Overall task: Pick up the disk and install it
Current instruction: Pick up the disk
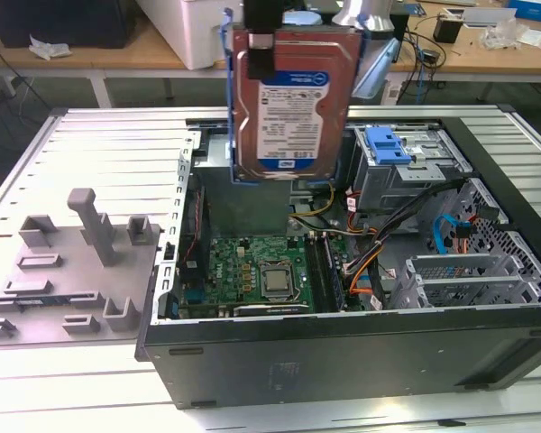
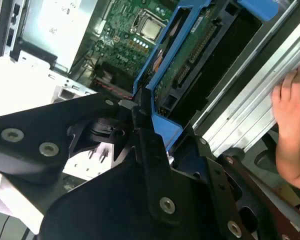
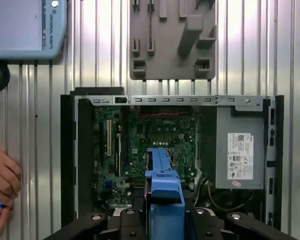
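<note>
gripper (image 2: 145, 117) pinches the disk (image 1: 293, 99) by its blue carrier frame (image 3: 165, 195), upright, label outward, above the open computer case (image 1: 343, 361); a hand (image 2: 292, 115) rests beside the case.

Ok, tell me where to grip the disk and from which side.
Take the disk by its top end, from above, pinching across its thickness at the blue carrier frame. It hangs upright above the open case, and the gripper is shut on it that way.
</note>
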{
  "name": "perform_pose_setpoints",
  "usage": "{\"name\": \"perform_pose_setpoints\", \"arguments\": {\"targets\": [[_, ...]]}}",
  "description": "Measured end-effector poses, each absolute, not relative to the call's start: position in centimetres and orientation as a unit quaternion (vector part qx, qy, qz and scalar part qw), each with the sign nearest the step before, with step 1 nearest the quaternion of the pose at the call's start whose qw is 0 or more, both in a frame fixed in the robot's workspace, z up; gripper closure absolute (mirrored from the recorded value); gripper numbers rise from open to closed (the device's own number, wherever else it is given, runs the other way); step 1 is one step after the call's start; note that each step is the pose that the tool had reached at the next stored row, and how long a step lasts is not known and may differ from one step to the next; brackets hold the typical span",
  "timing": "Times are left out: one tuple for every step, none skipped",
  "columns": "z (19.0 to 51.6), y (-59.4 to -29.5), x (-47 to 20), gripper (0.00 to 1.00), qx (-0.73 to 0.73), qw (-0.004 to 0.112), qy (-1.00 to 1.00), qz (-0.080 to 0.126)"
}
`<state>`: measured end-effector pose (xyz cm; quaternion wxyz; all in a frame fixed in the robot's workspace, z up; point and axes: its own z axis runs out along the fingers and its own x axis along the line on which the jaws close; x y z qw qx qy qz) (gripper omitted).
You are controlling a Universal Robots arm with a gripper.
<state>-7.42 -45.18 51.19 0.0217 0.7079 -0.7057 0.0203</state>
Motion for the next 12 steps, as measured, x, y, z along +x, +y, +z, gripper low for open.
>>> {"name": "perform_pose_setpoints", "arguments": {"targets": [[51.2,-45.5,-6.7,0.64,0.708,0.022,-0.706,0.020],[51.2,-45.7,-6.2,0.64,0.708,0.022,-0.706,0.020],[51.2,-45.8,-5.8,0.64,0.708,0.022,-0.706,0.020],[51.2,-46.1,-5.2,0.64,0.708,0.022,-0.706,0.020],[51.2,-46.3,-4.8,0.64,0.708,0.022,-0.706,0.020],[51.2,-46.4,-4.4,0.64,0.708,0.021,-0.706,0.020],[51.2,-46.8,-3.7,0.64,0.708,0.021,-0.706,0.020],[51.2,-46.9,-3.3,0.64,0.708,0.021,-0.706,0.020],[51.2,-47.1,-3.0,0.64,0.708,0.021,-0.706,0.020],[51.2,-47.2,-2.7,0.64,0.708,0.021,-0.706,0.019],[51.2,-47.3,-2.4,0.64,0.708,0.021,-0.706,0.019],[51.2,-47.5,-2.1,0.64,0.708,0.021,-0.706,0.019]]}}
